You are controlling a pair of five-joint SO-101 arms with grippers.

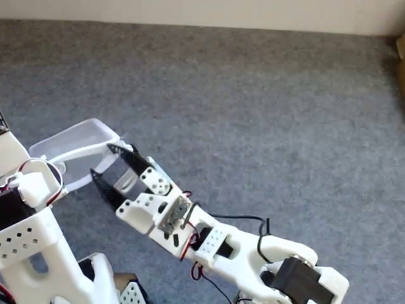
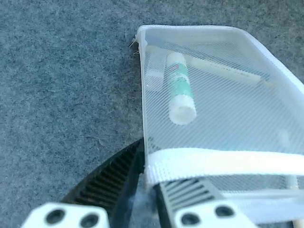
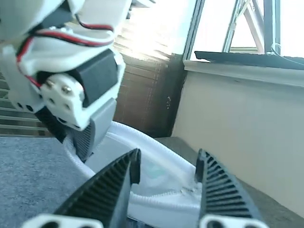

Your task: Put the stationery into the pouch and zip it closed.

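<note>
— Where is the pouch found?
— The pouch, of clear mesh with white edges, is seen at the left of the high view, on the grey surface. It is held between the two arms.

— What is seen inside it?
— Through the mesh a glue stick with a green label is seen, near the centre of the left wrist view. A long white item lies just beside it toward the upper right, and a small white piece toward the left. It cannot be told what these two are.

— How is the left hand placed?
— The left hand is closed on the white band at the pouch's edge, at the bottom of its own view. The band is pinched between the jaws.

— And the right hand?
— The right hand is kept open. Its black fingers are set on both sides of the pouch's end, left of centre in the high view, and nothing is gripped by them. It cannot be told if the zip is closed.
</note>
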